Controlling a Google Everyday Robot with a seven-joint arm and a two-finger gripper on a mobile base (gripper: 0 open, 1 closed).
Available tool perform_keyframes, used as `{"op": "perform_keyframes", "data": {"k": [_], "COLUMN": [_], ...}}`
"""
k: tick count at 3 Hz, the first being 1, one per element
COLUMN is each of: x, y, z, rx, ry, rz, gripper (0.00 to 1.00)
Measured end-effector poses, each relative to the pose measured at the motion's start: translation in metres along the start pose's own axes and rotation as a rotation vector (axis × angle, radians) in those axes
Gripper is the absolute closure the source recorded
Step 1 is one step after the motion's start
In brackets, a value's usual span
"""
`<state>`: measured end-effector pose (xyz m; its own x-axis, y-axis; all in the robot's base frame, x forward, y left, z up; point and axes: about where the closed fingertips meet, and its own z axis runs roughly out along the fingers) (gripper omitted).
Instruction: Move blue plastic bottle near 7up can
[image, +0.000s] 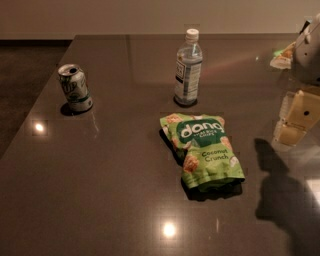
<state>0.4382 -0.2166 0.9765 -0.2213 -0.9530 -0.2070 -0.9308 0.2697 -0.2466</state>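
The blue plastic bottle (188, 69) stands upright near the back middle of the dark table, white cap on top. The 7up can (75, 88) stands upright at the table's left side, slightly tilted and dented, well to the left of the bottle. My gripper (296, 119) is at the right edge of the view, cream-coloured, above the table and far to the right of the bottle, holding nothing.
A green "dang" Coconut Crunch snack bag (204, 150) lies flat in front of the bottle. The dark glossy table (110, 190) ends at a left edge next to the can. A finger of my open gripper shows at the back right.
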Motion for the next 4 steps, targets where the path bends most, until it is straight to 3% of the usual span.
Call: {"op": "perform_keyframes", "data": {"k": [1,2,4], "x": [0.0,-0.005,-0.023], "y": [0.0,-0.019,-0.087], "z": [0.0,0.003,0.026], "rx": [0.0,0.021,0.1], "ry": [0.0,-0.016,-0.088], "rz": [0.0,0.047,0.221], "gripper": [0.0,0.0,0.0]}}
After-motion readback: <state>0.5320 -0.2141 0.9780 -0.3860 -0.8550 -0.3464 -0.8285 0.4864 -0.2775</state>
